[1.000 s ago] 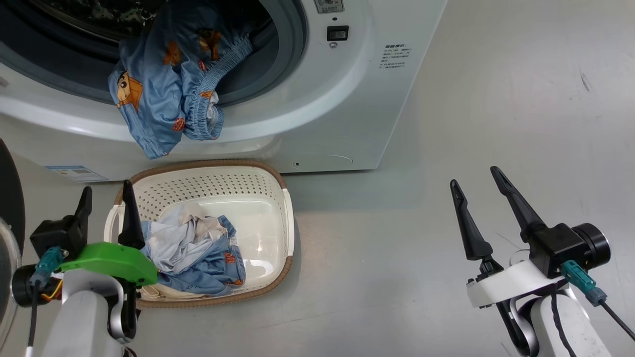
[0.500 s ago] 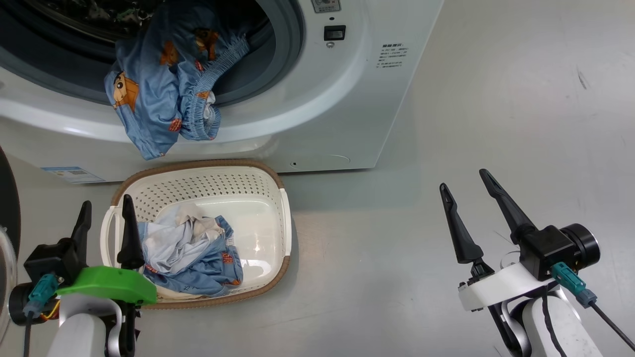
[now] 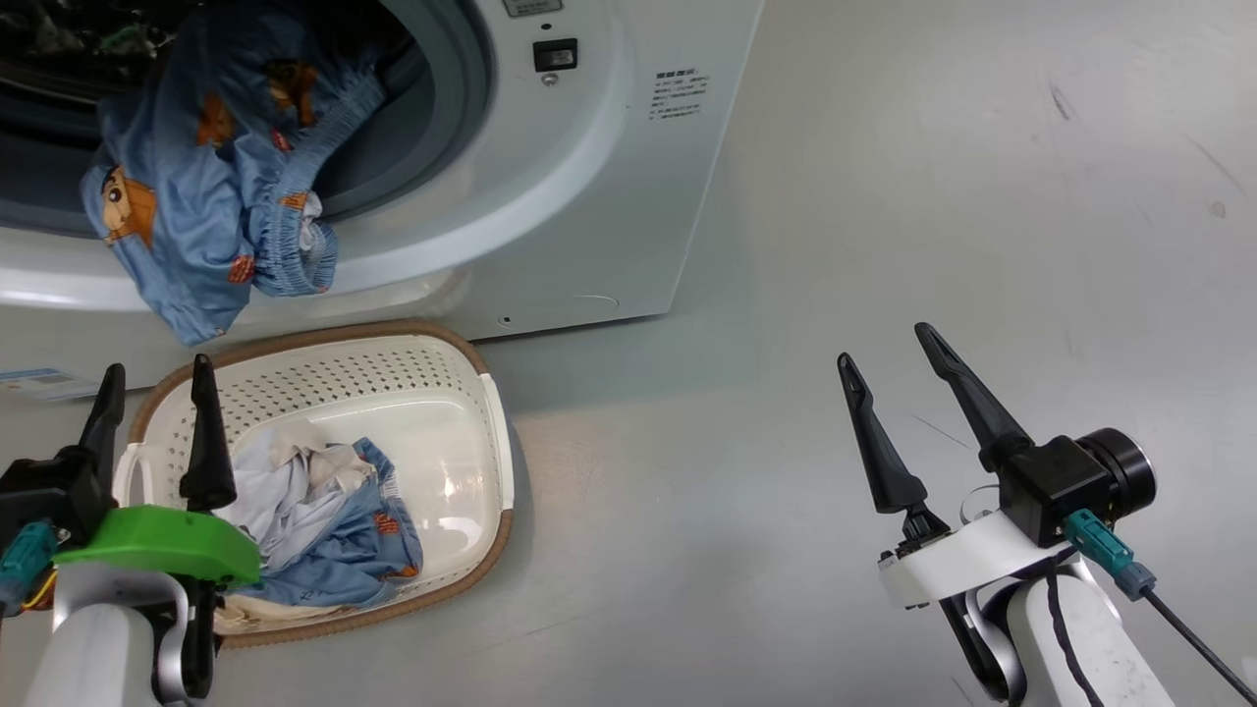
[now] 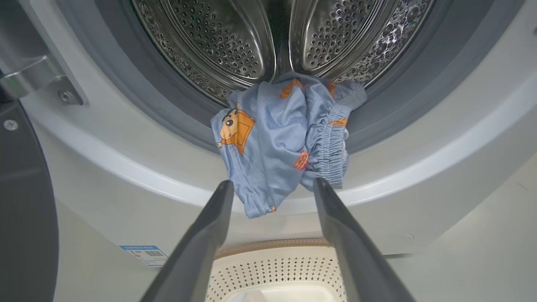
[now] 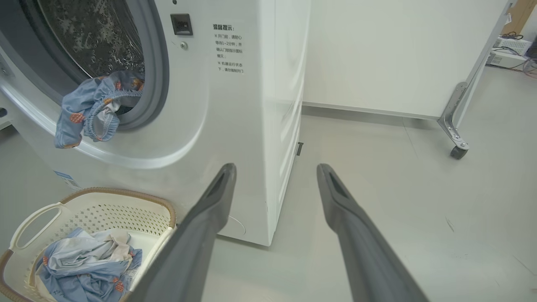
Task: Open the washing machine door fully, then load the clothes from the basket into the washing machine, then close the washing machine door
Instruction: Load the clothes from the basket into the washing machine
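Left fingers: spread, empty, upright above the basket's left handle, aimed at the drum mouth. Washing machine door: open at far left; that step looks done. Blue printed garment: half loaded, draped over the gasket lip of the washing machine, hem hanging out. Other clothes: heaped in the basket's left half, on the floor at the washer's foot; loading and closing outstanding. Right fingers: spread, empty, over bare floor, well apart.

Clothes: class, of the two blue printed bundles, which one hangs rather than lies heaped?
The bundle draped over the washing machine's door opening, drooping down its front. The other bundle lies heaped inside the basket.
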You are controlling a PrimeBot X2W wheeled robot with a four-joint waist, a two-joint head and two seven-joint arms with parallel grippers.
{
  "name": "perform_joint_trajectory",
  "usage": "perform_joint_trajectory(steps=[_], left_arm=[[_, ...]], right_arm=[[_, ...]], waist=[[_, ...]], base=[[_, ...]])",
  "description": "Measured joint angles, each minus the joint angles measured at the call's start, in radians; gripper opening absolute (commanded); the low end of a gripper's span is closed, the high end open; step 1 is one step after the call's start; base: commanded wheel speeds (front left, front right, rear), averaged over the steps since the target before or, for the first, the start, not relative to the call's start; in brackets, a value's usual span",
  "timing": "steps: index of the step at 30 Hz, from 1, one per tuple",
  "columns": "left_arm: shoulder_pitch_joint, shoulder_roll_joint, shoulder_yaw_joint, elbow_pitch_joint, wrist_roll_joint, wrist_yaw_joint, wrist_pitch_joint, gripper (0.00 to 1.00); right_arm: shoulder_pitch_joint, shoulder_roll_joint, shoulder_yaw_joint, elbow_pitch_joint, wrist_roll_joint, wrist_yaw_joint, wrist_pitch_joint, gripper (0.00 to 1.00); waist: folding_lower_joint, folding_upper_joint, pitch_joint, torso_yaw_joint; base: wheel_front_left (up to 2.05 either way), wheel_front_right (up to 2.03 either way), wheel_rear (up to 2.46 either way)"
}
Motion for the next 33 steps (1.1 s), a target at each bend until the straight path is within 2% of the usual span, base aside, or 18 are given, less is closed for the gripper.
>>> perform_joint_trajectory(steps=[11,19,33], left_arm=[[-0.083,0.043,0.031,-0.01,-0.011,0.0,0.075,1.0],[-0.135,0.089,0.056,0.052,-0.025,0.001,0.131,1.0],[-0.223,0.122,0.066,0.153,-0.034,0.001,0.168,1.0]], right_arm=[[-0.013,0.014,0.002,-0.004,0.011,0.0,0.0,1.0],[-0.034,0.017,0.005,-0.009,0.012,0.0,0.0,1.0],[-0.035,0.021,-0.009,-0.02,0.02,0.0,0.0,1.0]], waist=[[0.0,0.0,0.041,-0.103],[0.0,0.0,0.077,-0.158],[0.0,0.0,0.127,-0.198]], base=[[0.0,0.0,0.0],[0.0,0.0,0.0],[0.0,0.0,0.0]])
